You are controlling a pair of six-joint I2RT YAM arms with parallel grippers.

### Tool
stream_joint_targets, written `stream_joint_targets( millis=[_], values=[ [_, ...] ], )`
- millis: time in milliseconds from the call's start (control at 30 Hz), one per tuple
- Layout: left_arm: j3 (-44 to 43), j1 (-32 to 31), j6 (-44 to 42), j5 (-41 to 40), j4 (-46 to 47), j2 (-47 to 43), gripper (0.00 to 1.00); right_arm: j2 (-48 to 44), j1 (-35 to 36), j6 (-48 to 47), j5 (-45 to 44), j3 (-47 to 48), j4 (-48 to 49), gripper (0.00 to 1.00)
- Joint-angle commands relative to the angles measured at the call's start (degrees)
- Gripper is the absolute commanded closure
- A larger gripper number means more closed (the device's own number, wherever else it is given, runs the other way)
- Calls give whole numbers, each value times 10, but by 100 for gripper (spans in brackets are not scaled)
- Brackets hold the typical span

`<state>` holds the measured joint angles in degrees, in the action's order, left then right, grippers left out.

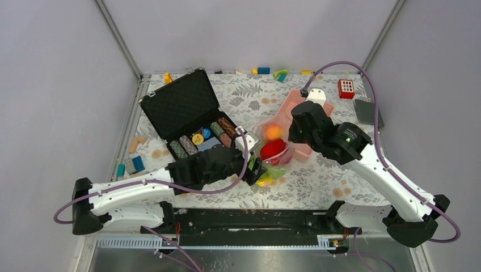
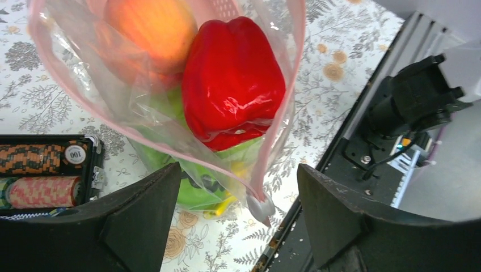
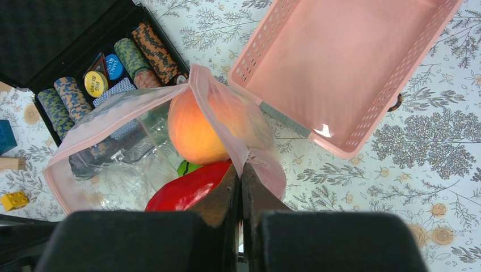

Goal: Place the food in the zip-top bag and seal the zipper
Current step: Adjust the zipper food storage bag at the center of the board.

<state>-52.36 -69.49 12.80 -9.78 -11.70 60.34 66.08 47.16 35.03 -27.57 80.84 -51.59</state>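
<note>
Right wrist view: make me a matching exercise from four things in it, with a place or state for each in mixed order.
Things
1. red pepper
2. pink basket
3. poker chips
4. right pincer

Places or states
A. shut on the pink edge of the bag
B. in the black case
C. inside the bag
D. beside the bag, outside it

Pairs: 1-C, 2-D, 3-B, 4-A

Counting from my wrists: one clear bag, one pink basket, one black chip case. Bagged: one orange fruit, one red one; green pieces uncountable.
</note>
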Motion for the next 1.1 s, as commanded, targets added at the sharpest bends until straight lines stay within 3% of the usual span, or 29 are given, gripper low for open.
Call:
stream_joint_targets(
  millis=[0,133,233,267,533,667,800,933,1000,1067],
  values=[
    [-28,-10,-12,-57,31,34,28,-13,-4,6,-32,24,10,100],
    [-36,-14,-19,-72,29,50,53,-18,-4,5,-31,19,12,100],
    [-45,-15,-34,-87,23,51,92,-23,-5,-3,-22,14,15,100],
    [-49,-15,-41,-93,19,49,100,-25,-5,-10,-14,12,18,100],
    [-92,-15,-164,-118,-62,-6,100,-59,-11,-150,22,-3,4,100],
    [-95,-15,-234,-148,-82,-32,100,-97,-11,-246,49,-51,71,96],
    [-92,-14,-299,-96,-122,-40,100,-131,-11,-364,182,-96,143,69],
    [-88,-14,-316,-57,-153,-44,100,-150,-13,-466,236,-107,181,27],
    [-78,-14,-317,-47,-150,-51,100,-159,-18,-536,265,-115,186,16],
    [-71,-15,-316,-38,-149,-63,100,-172,-28,-640,335,-135,176,10]
  ],
)
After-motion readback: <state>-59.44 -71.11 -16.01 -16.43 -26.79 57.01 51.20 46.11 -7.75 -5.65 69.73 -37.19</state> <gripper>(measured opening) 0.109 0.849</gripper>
